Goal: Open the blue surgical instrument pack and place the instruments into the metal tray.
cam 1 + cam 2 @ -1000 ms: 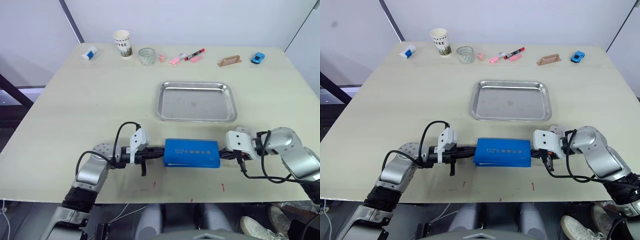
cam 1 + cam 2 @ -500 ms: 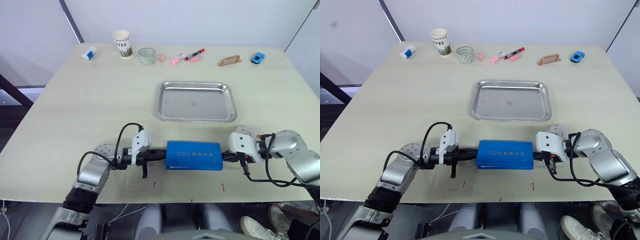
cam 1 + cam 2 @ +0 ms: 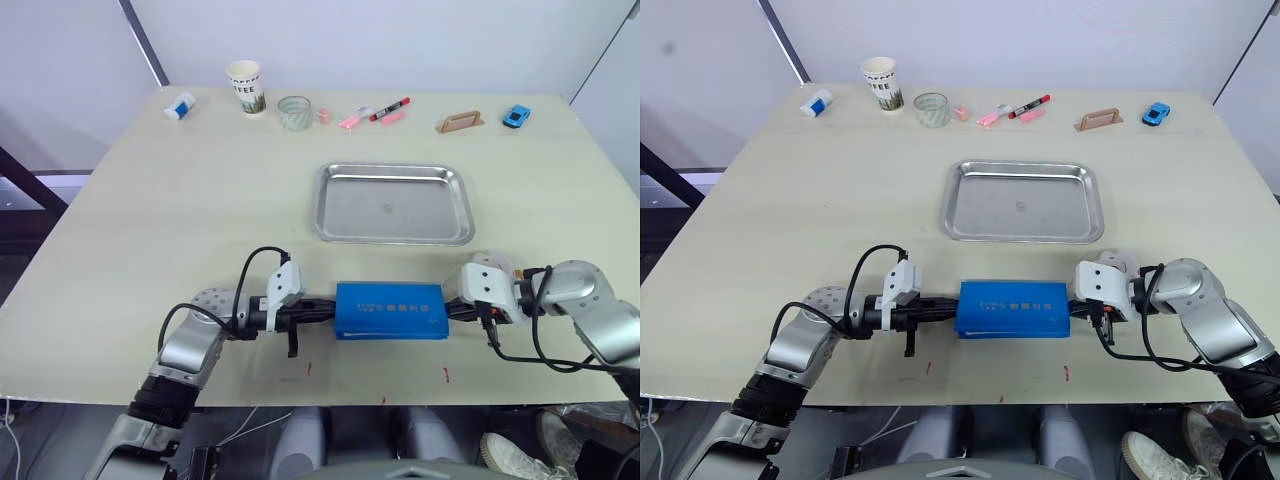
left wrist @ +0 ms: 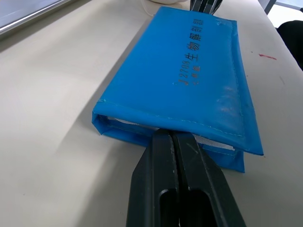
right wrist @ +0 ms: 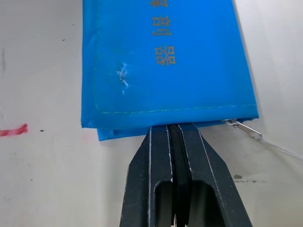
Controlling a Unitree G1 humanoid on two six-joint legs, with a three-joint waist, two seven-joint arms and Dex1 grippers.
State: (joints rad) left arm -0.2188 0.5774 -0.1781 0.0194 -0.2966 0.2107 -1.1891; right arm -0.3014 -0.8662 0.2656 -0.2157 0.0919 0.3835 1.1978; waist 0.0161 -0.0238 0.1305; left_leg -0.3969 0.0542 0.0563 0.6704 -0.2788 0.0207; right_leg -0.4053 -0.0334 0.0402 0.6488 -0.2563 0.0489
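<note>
Grippers first: left gripper (image 4: 171,138) pressed together, tips tucked into the pack's (image 3: 391,310) open end; right gripper (image 5: 171,128) likewise together at the opposite end. Lying flat near the table's (image 3: 180,190) front edge, tray (image 3: 392,203) just behind, bare. Probably soft, light fabric; best pinched at cover edge or zipper pull (image 5: 241,127).

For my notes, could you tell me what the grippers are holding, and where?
Both fingers pairs look shut at the blue pack: the left gripper at one short end, the right gripper at the other. Whether they pinch fabric cannot be told.
</note>
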